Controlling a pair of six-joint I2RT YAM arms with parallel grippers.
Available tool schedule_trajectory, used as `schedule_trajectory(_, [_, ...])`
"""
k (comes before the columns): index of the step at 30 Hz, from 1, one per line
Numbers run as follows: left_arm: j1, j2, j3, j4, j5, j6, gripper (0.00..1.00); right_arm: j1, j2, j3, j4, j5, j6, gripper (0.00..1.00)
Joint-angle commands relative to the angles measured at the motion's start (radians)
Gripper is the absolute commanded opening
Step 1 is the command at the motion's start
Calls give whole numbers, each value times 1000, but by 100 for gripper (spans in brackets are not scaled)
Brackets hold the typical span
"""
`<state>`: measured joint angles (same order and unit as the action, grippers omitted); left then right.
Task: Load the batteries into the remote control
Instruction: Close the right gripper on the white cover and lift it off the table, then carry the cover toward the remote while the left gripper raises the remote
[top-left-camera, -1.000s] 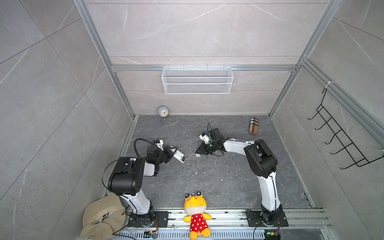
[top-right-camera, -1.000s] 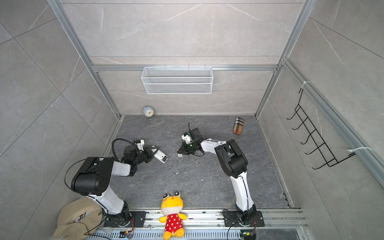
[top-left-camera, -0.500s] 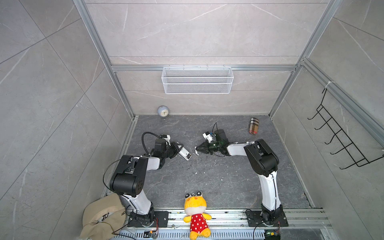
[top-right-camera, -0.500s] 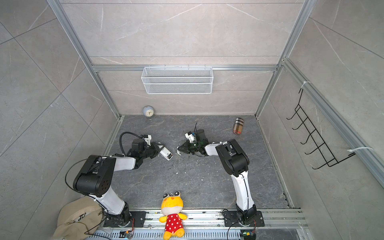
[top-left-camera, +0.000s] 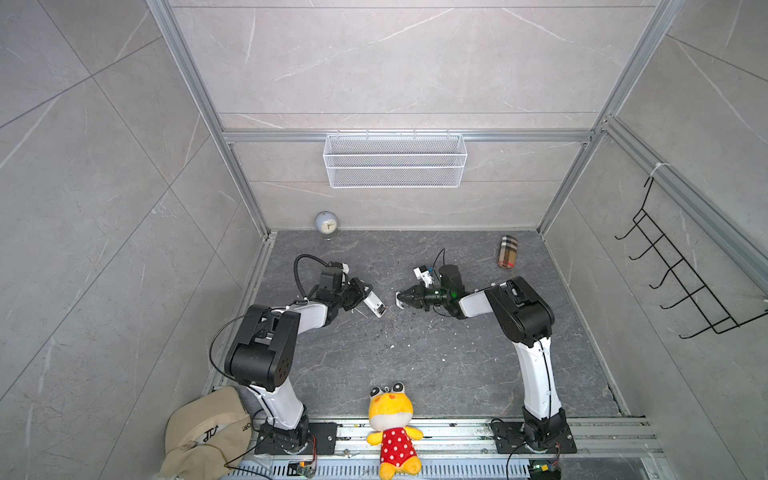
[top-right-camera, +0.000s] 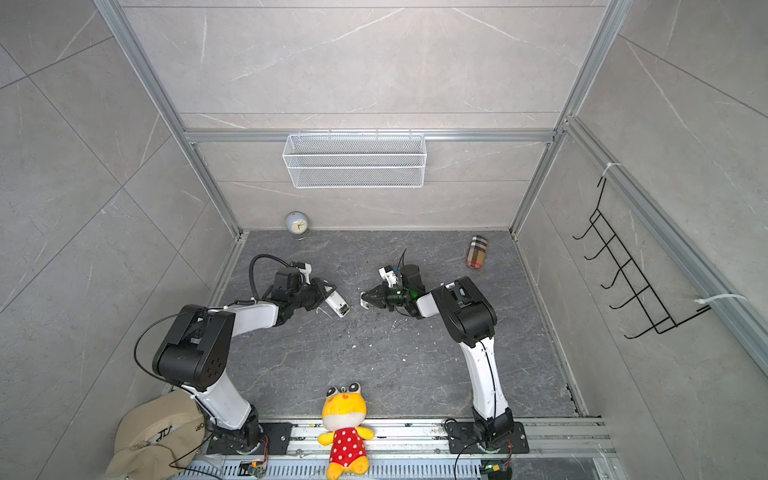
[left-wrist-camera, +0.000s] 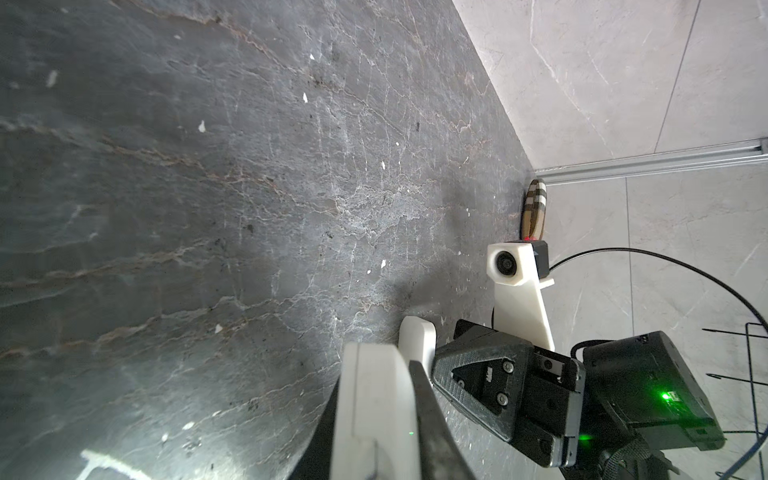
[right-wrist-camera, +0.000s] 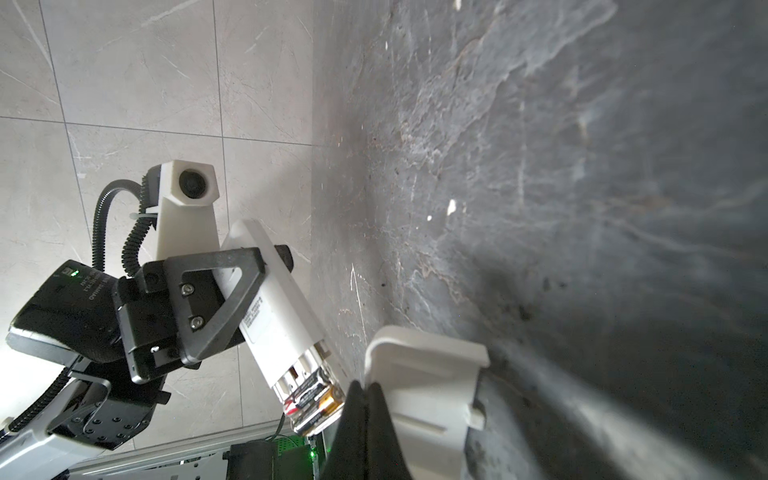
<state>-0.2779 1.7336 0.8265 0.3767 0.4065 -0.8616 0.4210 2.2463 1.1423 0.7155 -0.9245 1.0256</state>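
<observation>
My left gripper (top-left-camera: 358, 293) is shut on the white remote control (top-left-camera: 374, 305), held off the floor with its open end toward the middle. In the right wrist view the remote control (right-wrist-camera: 270, 299) shows its back with the cover off, and two dark batteries (right-wrist-camera: 316, 399) sit side by side in the open compartment. My right gripper (top-left-camera: 402, 299) faces it a short gap away, shut on the small white cover piece (top-left-camera: 398, 300). The cover piece (right-wrist-camera: 424, 386) sits beside my own closed fingers. The left wrist view shows the remote control (left-wrist-camera: 374, 415) between my jaws.
A small round clock (top-left-camera: 326, 222) stands at the back wall. A plaid pouch (top-left-camera: 508, 257) lies at the back right. A yellow plush toy (top-left-camera: 392, 424) and a beige cap (top-left-camera: 203, 432) sit at the front rail. A wire basket (top-left-camera: 395, 166) and black hooks (top-left-camera: 681, 282) hang on the walls.
The left gripper has carried the remote control to the right, toward the middle. The right gripper has turned with the cover piece to face it; the gap between them has narrowed.
</observation>
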Motion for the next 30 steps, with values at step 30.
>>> schedule_trajectory(30, [-12, 20, -97, 188, -79, -103, 10, 33, -215, 20, -511, 139, -233, 0])
